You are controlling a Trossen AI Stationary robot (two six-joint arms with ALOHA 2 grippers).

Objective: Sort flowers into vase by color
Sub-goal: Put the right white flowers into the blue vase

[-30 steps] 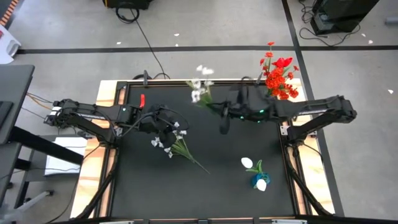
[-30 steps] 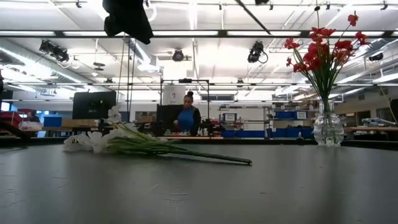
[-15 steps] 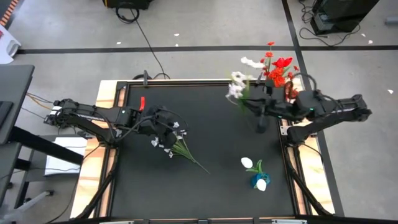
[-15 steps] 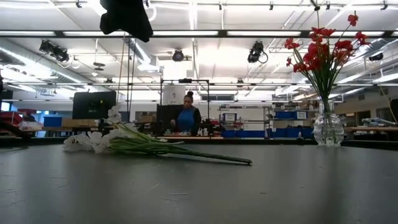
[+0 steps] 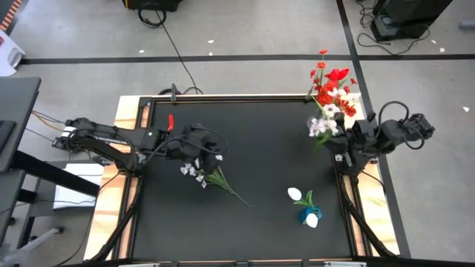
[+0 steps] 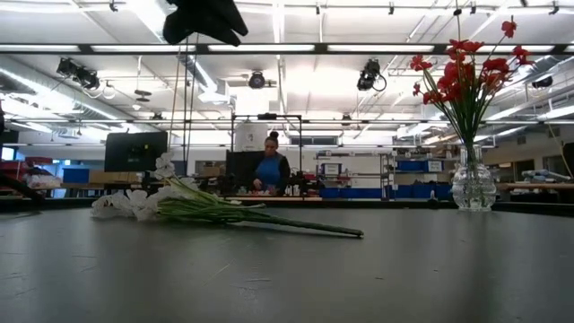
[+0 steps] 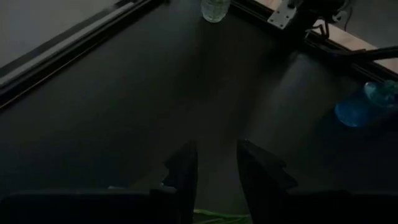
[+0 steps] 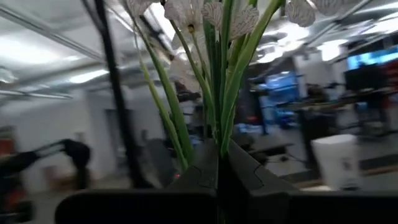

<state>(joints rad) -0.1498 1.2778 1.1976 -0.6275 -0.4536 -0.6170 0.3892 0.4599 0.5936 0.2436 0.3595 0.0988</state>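
My right gripper (image 5: 343, 139) is at the table's right edge, just near of the clear glass vase (image 6: 473, 186) of red flowers (image 5: 331, 87), and is shut on a bunch of white flowers (image 5: 322, 123). Another white bunch (image 5: 200, 172) lies flat on the table's left half, its stalks pointing to the near right. My left gripper (image 5: 197, 145) hovers above that bunch, open by a narrow gap (image 7: 214, 168), with a green stalk (image 7: 211, 217) just below the fingers. A blue vase (image 5: 309, 214) with white blooms sits on the near right. My right gripper pinches the white bunch by its green stalks (image 8: 217, 135), several together, between the two shut fingers (image 8: 205, 171). The fingers close across the stalks. The bunch is lifted clear of the table, and its blooms (image 8: 214, 15) stand out beyond the fingertips.
The table's dark middle between the lying bunch and the blue vase (image 7: 356, 110) is bare. The glass vase stands at the far right corner by the table frame (image 5: 339, 157). A person (image 6: 268, 170) stands far behind the table in the low view.
My right gripper, shut on the white bunch throughout, has carried it from the table's far middle across to the right edge, ending beside the red flowers. My left gripper has shifted slightly above the lying bunch, which has stayed put.
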